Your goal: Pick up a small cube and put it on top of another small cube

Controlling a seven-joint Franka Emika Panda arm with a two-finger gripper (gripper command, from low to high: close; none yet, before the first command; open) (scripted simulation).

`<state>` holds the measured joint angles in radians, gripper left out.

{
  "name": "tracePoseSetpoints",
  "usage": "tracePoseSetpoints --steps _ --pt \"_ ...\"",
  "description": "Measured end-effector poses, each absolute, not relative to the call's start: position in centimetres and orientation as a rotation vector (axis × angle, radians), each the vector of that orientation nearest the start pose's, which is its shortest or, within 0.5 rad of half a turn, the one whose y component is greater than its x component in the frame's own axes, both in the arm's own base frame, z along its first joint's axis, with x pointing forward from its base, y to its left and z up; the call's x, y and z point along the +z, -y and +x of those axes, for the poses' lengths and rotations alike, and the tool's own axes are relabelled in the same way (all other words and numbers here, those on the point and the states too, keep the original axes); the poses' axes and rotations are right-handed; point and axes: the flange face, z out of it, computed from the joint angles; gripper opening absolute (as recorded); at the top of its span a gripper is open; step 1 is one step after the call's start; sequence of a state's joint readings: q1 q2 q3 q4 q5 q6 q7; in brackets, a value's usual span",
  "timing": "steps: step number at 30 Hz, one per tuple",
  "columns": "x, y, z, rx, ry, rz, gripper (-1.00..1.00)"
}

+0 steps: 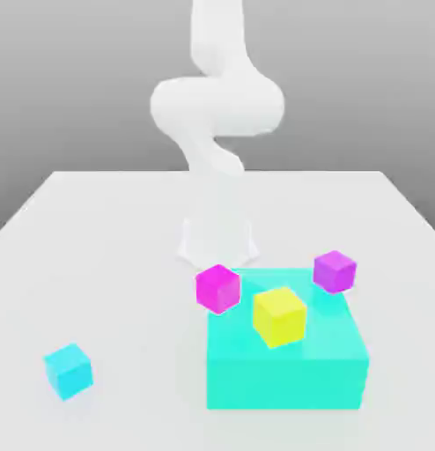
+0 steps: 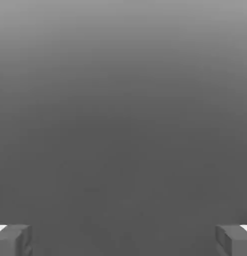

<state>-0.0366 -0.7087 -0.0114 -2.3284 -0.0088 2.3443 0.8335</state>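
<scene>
The small cyan cube (image 1: 68,370) sits alone on the white table (image 1: 106,255), near the front at the exterior view's left. The small purple cube (image 1: 334,270) is at the back right corner of a large turquoise block (image 1: 287,370); whether it rests on the block or just behind it I cannot tell. My gripper (image 2: 123,241) is open in the hand view, its two grey fingertips (image 2: 13,241) far apart with nothing between them and plain grey beyond. The white arm (image 1: 217,106) rises from its base just behind the block.
A magenta cube (image 1: 217,287) is at the turquoise block's back left corner. A yellow cube (image 1: 279,315) sits on the block's top. The arm's base (image 1: 218,242) stands just behind the block. Bare table spreads around the cyan cube.
</scene>
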Motion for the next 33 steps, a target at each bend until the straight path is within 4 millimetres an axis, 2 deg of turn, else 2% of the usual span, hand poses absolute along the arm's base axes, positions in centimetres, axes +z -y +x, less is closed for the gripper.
tracePoseSetpoints --steps 3,6,9,12,16,20,24,29,30,33 --pt "61.1 4.8 41.5 -0.842 -1.304 -2.461 0.00" --pt "55.3 7.8 43.9 -0.735 -1.452 -2.456 0.00" --pt "49.3 10.9 45.2 -0.623 -1.600 -2.438 0.00" --pt "43.2 13.9 45.5 -0.507 -1.745 -2.408 0.00" --pt "35.0 17.5 44.4 -0.345 -1.933 -2.347 0.00" --pt "27.1 21.3 41.3 -0.177 -2.135 -2.244 0.00" --pt "20.0 22.5 38.2 -0.023 -2.265 -2.169 0.00" --pt "13.9 22.6 37.7 0.000 -2.283 -2.159 0.00" --pt "13.2 22.6 37.7 0.000 -2.284 -2.158 -1.00" --pt "13.2 22.6 37.7 0.000 -2.284 -2.158 -1.00"
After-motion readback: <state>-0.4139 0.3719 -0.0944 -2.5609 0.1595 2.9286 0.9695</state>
